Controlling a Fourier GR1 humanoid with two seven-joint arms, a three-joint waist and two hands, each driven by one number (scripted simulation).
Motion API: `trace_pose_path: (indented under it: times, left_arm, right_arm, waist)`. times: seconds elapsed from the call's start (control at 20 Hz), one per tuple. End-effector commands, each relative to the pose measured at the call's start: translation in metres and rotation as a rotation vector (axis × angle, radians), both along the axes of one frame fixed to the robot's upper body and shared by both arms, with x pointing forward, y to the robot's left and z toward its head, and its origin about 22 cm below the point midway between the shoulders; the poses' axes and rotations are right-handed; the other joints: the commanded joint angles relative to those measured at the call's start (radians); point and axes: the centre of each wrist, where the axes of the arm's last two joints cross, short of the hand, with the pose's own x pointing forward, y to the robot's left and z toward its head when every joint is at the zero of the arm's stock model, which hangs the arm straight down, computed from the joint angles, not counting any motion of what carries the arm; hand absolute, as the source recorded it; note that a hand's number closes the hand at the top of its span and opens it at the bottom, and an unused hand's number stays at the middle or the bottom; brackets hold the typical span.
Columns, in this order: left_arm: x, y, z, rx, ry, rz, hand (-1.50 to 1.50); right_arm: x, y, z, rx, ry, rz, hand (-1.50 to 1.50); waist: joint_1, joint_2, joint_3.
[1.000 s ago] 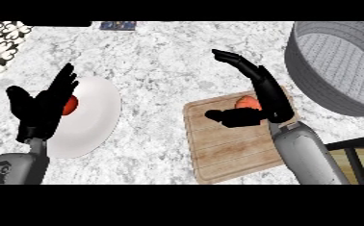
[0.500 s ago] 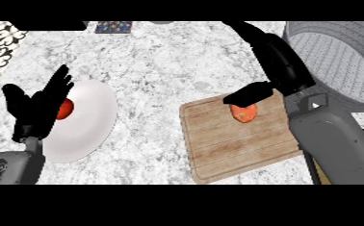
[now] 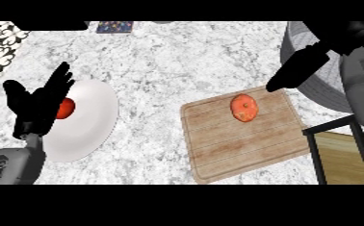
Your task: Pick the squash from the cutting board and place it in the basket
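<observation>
The orange squash (image 3: 244, 107) lies on the wooden cutting board (image 3: 241, 145), near its far edge, with nothing touching it. My right hand (image 3: 304, 66) hovers up and to the right of it, fingers straight and pointing down-left, their tips just past the board's far right corner. It is open and holds nothing. The grey basket (image 3: 321, 91) stands at the right edge, partly hidden behind that hand and forearm. My left hand (image 3: 39, 104) rests open at the left, fingers up, over the rim of a white plate.
The white plate (image 3: 92, 119) carries a red fruit (image 3: 67, 108), half hidden by my left hand. A small patterned object (image 3: 115, 26) lies at the counter's far edge. A dark frame with a wooden surface (image 3: 334, 148) shows at the lower right.
My right hand has moved up and to the right, off the squash and towards the basket. The squash now shows fully on the board. The left hand has hardly moved.
</observation>
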Motion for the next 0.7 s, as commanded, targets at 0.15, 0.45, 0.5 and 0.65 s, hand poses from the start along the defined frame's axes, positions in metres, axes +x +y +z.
trace_pose_path:
  times: [0.15, 0.45, 0.5, 0.65]
  left_arm:
    - [0.001, 0.01, 0.007, -0.003, -0.018, -0.002, 0.0]
    - [-0.013, -0.006, -0.007, -0.005, -0.016, 0.011, 0.0]
    - [-0.014, 0.004, -0.009, -0.007, -0.003, 0.008, 0.0]
    - [-0.005, 0.017, 0.002, 0.007, -0.017, 0.02, 0.0]
  right_arm:
    - [-0.018, -0.048, 0.038, -0.065, 0.178, 0.061, -1.5]
    - [-0.05, -0.089, 0.031, 0.077, 0.164, 0.109, -1.5]
    - [-0.05, -0.077, 0.011, 0.126, 0.15, 0.097, -1.5]
    - [-0.058, -0.089, 0.0, 0.184, 0.098, 0.073, -1.5]
  waist:
    - [-0.004, 0.002, -0.003]
    - [-0.011, -0.001, -0.002]
    - [-0.003, 0.003, -0.002]
    - [-0.02, 0.004, 0.0]
